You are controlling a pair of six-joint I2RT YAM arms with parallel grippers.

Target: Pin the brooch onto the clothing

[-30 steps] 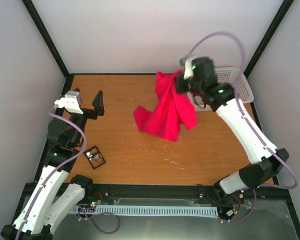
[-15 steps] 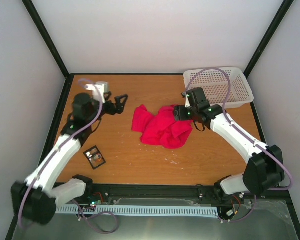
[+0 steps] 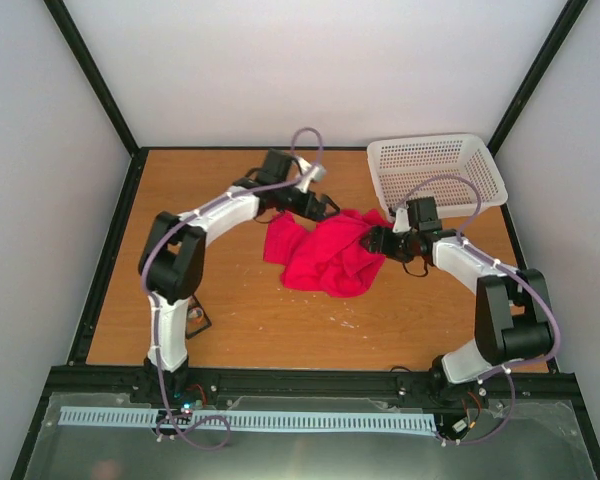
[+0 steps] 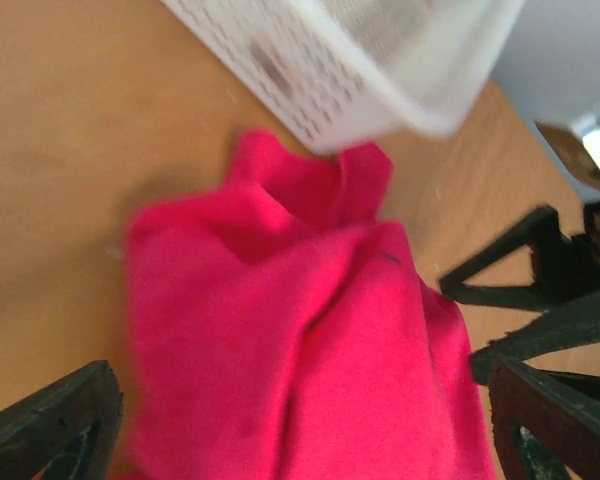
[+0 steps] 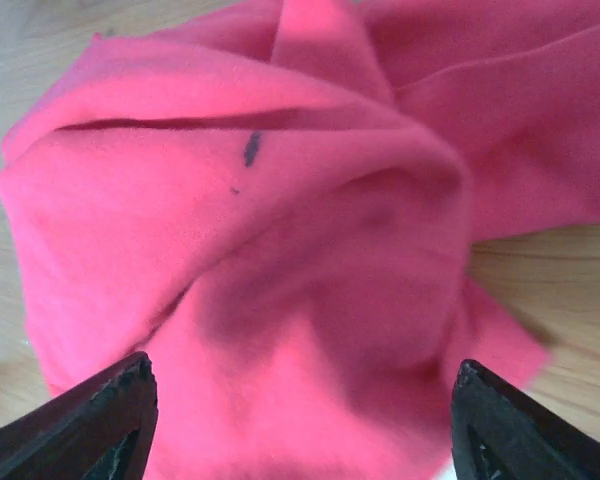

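Note:
The clothing [image 3: 325, 258] is a crimson T-shirt lying crumpled on the wooden table, a little right of centre. My left gripper [image 3: 327, 209] reaches across to its far edge and stands open, its dark fingers [image 4: 50, 430] wide apart over the red cloth [image 4: 300, 330]. From the right, my right gripper [image 3: 372, 241] is at the shirt's right edge, also open, its fingers [image 5: 90, 430] straddling a bulge of cloth [image 5: 280, 250] without pinching it. The brooch is not visible in any view.
A white perforated basket [image 3: 436, 170] stands at the back right, close behind the shirt, and its rim [image 4: 380, 70] shows in the left wrist view. A small black case [image 3: 198, 321] lies at the front left, mostly behind the left arm.
The right gripper carried the hanging shirt down from beside the basket, laid it on the table and opened. The left arm swung from the table's left side over to the shirt.

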